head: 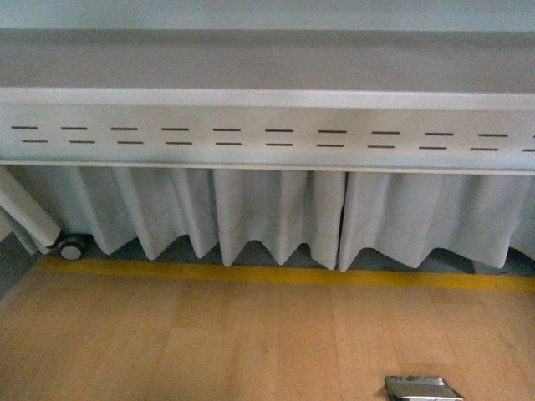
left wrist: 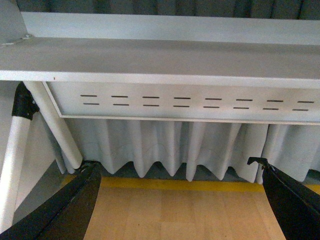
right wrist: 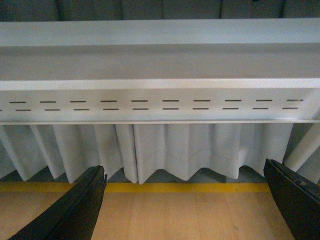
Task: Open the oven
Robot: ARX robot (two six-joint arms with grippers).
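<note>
Fig. (front view): a grey slotted panel [head: 267,134] is shown across the upper half, w/ a white pleated curtain [head: 276,209] below it. A yellow stripe [head: 284,274] and wood floor [head: 209,342] are seen at bottom, a caster [head: 71,247] at lower left, and a metallic obj. [head: 422,388] at the lower right edge. Wrist views: left gripper [left wrist: 174,165] and right gripper [right wrist: 184,167] are each shown w/ jaws spread wide, nothing held. The oven is seen in no view.

Pale wood floor [head: 209,342], yellow stripe [head: 251,273], white pleated curtain [head: 276,209], grey-white panel [head: 251,113] — two rows of dark dashes [head: 279,130]
</note>
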